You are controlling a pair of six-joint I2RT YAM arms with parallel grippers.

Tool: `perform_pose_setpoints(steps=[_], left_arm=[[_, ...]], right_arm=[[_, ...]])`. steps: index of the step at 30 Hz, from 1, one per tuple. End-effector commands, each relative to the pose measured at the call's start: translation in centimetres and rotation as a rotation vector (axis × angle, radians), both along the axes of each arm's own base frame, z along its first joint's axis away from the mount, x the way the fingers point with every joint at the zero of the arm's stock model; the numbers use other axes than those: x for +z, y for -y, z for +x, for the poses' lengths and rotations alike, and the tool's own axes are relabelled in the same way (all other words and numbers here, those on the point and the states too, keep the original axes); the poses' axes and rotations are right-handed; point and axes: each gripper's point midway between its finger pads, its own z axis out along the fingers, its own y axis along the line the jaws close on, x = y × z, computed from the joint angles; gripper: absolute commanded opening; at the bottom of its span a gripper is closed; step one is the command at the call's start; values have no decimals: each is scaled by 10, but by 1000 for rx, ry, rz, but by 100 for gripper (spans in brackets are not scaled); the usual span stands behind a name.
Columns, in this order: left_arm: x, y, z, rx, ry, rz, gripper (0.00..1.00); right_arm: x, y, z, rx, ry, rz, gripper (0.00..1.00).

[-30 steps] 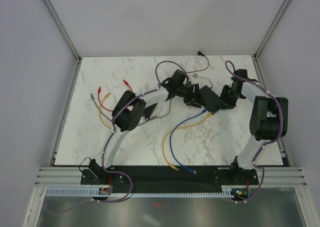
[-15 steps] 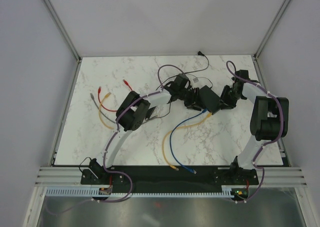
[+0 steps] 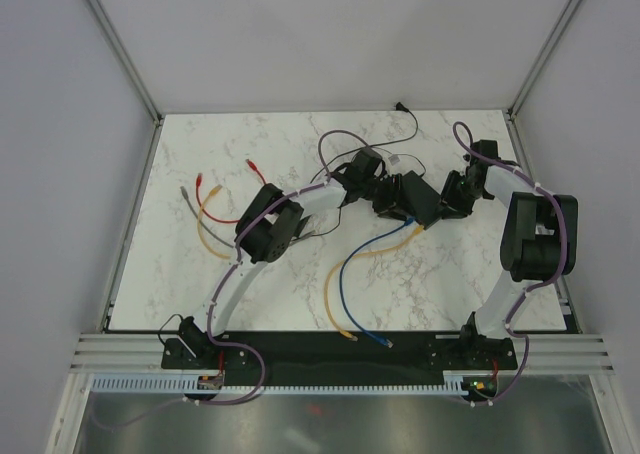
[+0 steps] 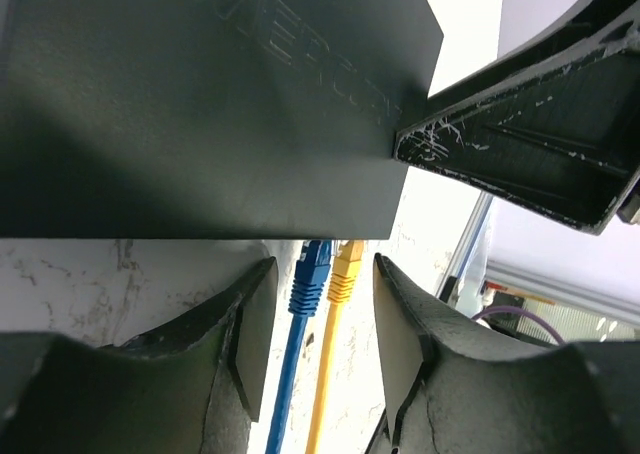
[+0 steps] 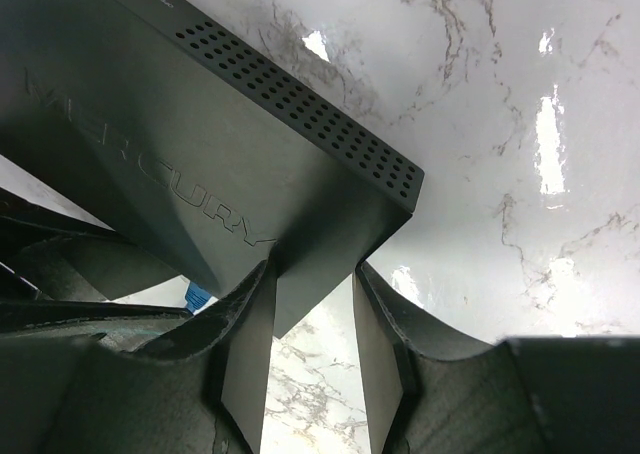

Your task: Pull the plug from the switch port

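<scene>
The switch (image 3: 412,198) is a flat black box, held tilted off the marble table between the two arms. It fills the top of the left wrist view (image 4: 200,104) and the upper left of the right wrist view (image 5: 200,144). A blue plug (image 4: 313,269) and a yellow plug (image 4: 346,272) sit side by side in its ports. My left gripper (image 4: 321,289) is open, with one finger on each side of both plugs. It shows in the top view (image 3: 383,196) too. My right gripper (image 5: 312,284) is shut on the switch's corner, right of the box in the top view (image 3: 448,196).
The blue cable (image 3: 345,274) and yellow cable (image 3: 330,294) run from the switch to the front edge. Red (image 3: 255,166), grey (image 3: 190,196) and orange (image 3: 208,236) cables lie at the left. A thin black cord (image 3: 408,124) lies at the back.
My left arm has lowered its gripper at the switch's port edge. The right arm and the switch have not moved.
</scene>
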Motion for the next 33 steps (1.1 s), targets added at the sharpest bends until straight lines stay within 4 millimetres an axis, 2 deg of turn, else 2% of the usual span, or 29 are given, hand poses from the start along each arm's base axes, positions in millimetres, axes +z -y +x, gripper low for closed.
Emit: perform_pose_setpoints(steps=[1,8,11,15,17,23,33], left_arm=[[-26,0,3,72,-37,75,52],[-44,-3,1,114,-65,131,55],[-45,-2,1,120,-28,151,54],[-42,0,-1,101,4,148,51],[-43,0,-4,88,14,151,44],[-43,-5,-9,61,55,149,39],[-39,-3,-23,-55,106,66,41]], right_arm=[[-16,-7,-4,14,-15,18,43],[-17,-9,-4,11,-13,27,43],[-15,-9,-3,14,-6,22,43],[-15,-8,-2,13,-4,19,43],[-16,-8,-3,15,-7,17,43],[-16,-6,-1,14,-4,12,43],[-18,-6,-2,17,-14,10,43]])
